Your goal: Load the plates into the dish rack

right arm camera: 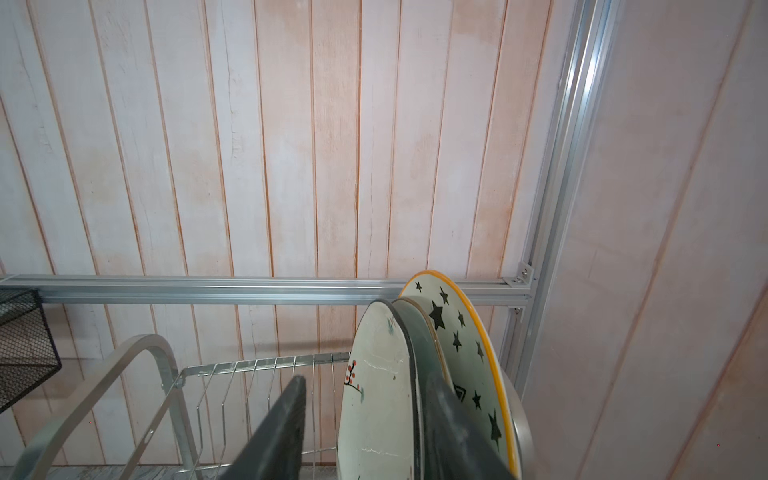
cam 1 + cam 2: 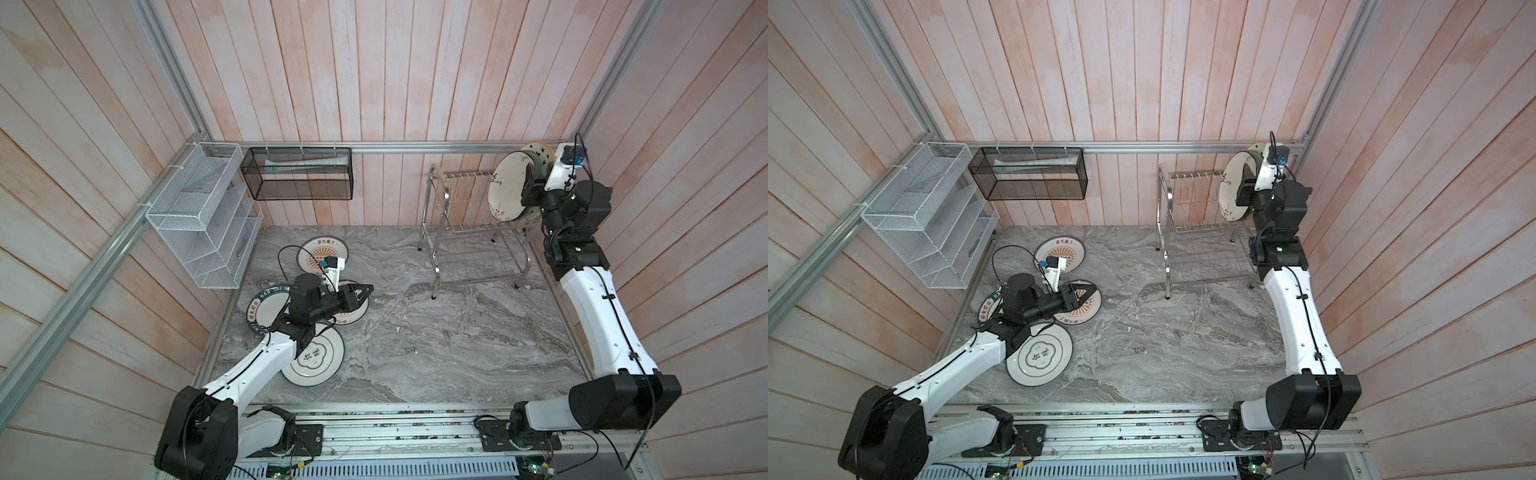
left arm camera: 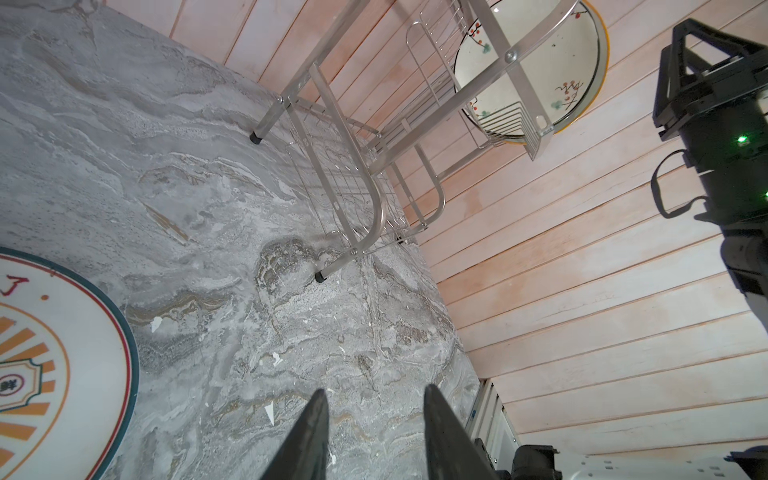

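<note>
The dish rack (image 2: pixel 432 199) (image 2: pixel 1165 199) (image 3: pixel 357 124) (image 1: pixel 137 357) stands at the back right. Three plates stand upright in its upper tier: a flower plate (image 2: pixel 509 187) (image 2: pixel 1231 191) (image 3: pixel 536 54) (image 1: pixel 378 399) and, behind it, a grey-green plate and a yellow-rimmed star plate (image 2: pixel 542 153) (image 1: pixel 465 332). My right gripper (image 2: pixel 530 183) (image 2: pixel 1244 187) (image 1: pixel 365 376) straddles the flower plate, open, with one finger clear of its face. Two sunburst plates (image 2: pixel 322 253) (image 2: pixel 353 313) (image 3: pixel 62 353), a dark-green lettered plate (image 2: pixel 262 307) and a green-ringed plate (image 2: pixel 316 357) lie flat on the left. Above the nearer sunburst plate hangs my left gripper (image 2: pixel 368 291) (image 2: pixel 1096 286) (image 3: pixel 376 388), open and holding nothing.
A white mesh basket (image 2: pixel 199 216) and a black mesh box (image 2: pixel 297 174) hang on the walls at the back left. Wooden walls close in the marble table (image 2: pixel 436 340) on three sides. The arms' base rail (image 2: pixel 395 432) runs along the front edge.
</note>
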{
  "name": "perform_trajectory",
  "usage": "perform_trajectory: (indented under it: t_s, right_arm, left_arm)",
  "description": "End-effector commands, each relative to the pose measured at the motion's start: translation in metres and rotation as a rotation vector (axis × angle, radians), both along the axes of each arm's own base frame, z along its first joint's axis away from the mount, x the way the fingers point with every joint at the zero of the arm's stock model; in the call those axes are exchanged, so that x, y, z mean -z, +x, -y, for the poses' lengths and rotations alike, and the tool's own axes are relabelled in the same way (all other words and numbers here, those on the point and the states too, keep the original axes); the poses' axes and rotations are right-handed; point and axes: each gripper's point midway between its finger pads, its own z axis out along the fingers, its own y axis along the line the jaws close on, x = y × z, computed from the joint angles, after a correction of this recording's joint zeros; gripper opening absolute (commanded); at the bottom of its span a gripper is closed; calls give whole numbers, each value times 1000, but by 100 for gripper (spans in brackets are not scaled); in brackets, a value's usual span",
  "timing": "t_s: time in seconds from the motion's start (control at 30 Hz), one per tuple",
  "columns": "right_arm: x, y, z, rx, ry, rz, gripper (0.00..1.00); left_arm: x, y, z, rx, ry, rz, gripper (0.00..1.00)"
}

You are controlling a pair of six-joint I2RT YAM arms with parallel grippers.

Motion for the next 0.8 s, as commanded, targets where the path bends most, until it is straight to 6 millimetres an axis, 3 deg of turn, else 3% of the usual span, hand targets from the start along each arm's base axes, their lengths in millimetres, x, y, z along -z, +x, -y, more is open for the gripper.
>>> perform_trajectory:
  t_s: [0.0,0.23,0.37,0.57,0.77]
  right_arm:
    - [-14,-13,-9,-52,20,33,50]
    - [-48,-56,-27,-168,43,84,57]
    - [-50,-77,-37,-234,63,97,60]
    - [-24,-94,-49,-320,144,84,61]
    - [28,-96,-79,-420,212,29,61]
  left_arm:
    - [-13,0,-3,-28,19,66,39]
    - [-44,9,-7,-52,66,182,43]
    - [-61,14,-6,-59,67,239,44]
    - [-76,24,-5,-76,75,280,45]
    - [-85,28,-5,-91,51,303,45]
